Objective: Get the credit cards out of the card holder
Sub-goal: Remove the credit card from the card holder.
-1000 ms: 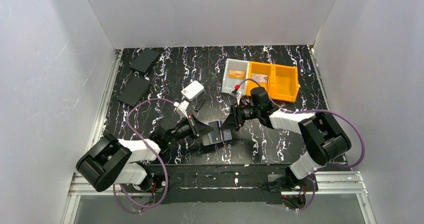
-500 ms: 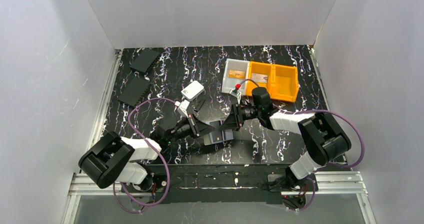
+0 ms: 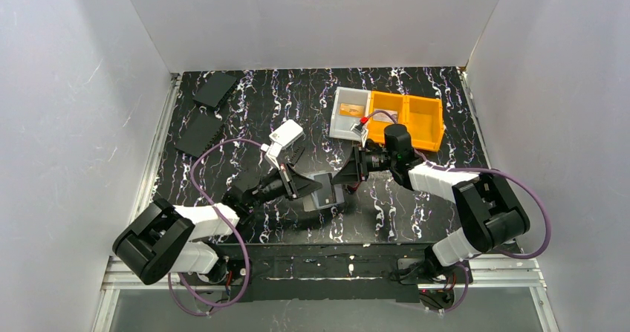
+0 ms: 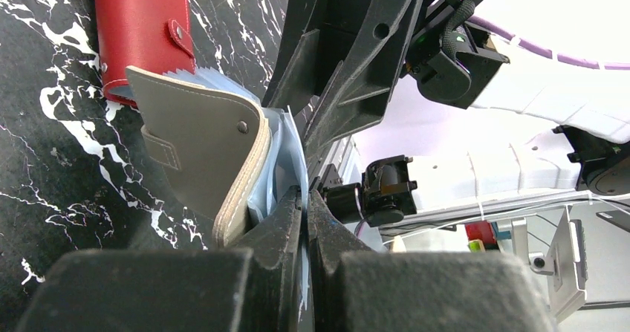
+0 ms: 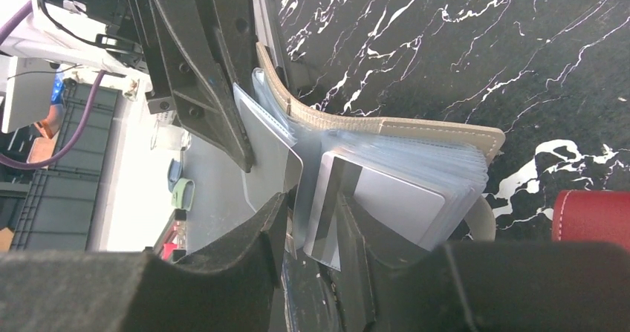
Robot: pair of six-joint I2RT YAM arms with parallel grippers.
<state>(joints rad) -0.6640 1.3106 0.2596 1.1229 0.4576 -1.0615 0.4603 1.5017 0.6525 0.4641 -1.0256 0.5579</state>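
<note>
Above marbled table, left hand is clamping the card holder steady — right hand is open around its silvery-grey card for pulling.

right tool fingers hide the lower end of the pale card.

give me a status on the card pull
Left fingers shut on the holder. Right fingers straddle a grey card seated in the holder, grip unclear. Red wallet close beside, not blocking.
</note>
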